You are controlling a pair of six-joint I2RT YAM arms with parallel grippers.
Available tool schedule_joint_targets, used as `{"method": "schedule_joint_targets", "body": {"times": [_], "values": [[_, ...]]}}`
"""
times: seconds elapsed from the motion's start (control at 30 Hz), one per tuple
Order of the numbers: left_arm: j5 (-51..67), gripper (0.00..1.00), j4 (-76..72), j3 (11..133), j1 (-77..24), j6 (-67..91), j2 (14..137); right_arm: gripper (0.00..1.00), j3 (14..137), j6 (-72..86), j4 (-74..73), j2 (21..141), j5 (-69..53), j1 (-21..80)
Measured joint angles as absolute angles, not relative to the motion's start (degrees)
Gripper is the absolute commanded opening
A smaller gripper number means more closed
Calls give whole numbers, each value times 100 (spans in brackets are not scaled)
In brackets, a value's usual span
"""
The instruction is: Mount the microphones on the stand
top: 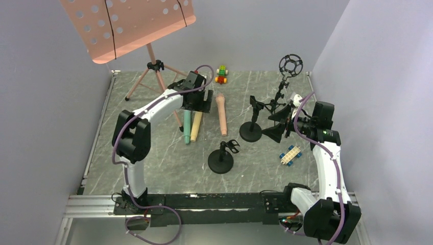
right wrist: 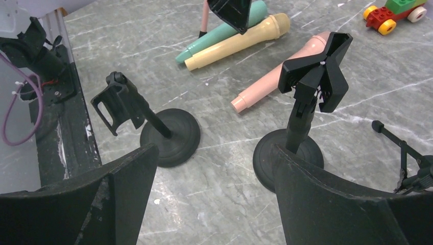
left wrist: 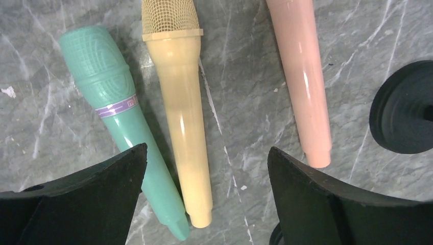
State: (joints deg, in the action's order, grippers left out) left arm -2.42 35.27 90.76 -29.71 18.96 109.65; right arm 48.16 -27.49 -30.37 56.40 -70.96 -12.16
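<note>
Three microphones lie on the marble table: teal-green [left wrist: 122, 117], pale yellow [left wrist: 181, 112] and salmon pink [left wrist: 301, 76]. In the top view the teal [top: 187, 127] and yellow [top: 196, 126] ones touch side by side, and the pink one [top: 221, 113] lies apart to their right. My left gripper [left wrist: 207, 153] hovers open and empty over the head ends of the teal and yellow ones. A short clip stand [right wrist: 168, 135] and a taller clip stand [right wrist: 298, 122] stand in front of my right gripper [right wrist: 214, 153], which is open and empty.
A tripod stand with a round shock mount [top: 290, 65] stands at the back right. A pink perforated music stand [top: 127, 25] is at the back left. Toy-brick cars [top: 290, 154] sit at the back [top: 221, 74] and near the right arm.
</note>
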Motion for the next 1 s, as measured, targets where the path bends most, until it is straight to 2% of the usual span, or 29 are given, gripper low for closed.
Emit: {"method": "schedule_joint_targets", "body": {"times": [0.17,0.33,0.53,0.73,0.83,1.0], "values": [[-233,93,3743,9456,-2976,1675,11236,85,4816,-2792,-3041,5791,-7094,-1216],[-263,90,3789,9568,-2989,1614,11306,85,4816,-3006,-3183,5986,-7076,-1216],[-366,86,3957,10307,-2993,1588,12018,85,4816,-3262,-3367,6005,-7083,-1214],[-462,85,4128,10361,-2993,1590,12403,85,4816,-3409,-3454,6053,-7087,-1212],[-497,79,4178,10370,-2993,1594,12527,85,4816,-3454,-3507,6104,-7087,-1212],[-475,77,4257,10527,-2993,1603,12770,85,4816,-3485,-3559,6108,-7087,-1212]]}}
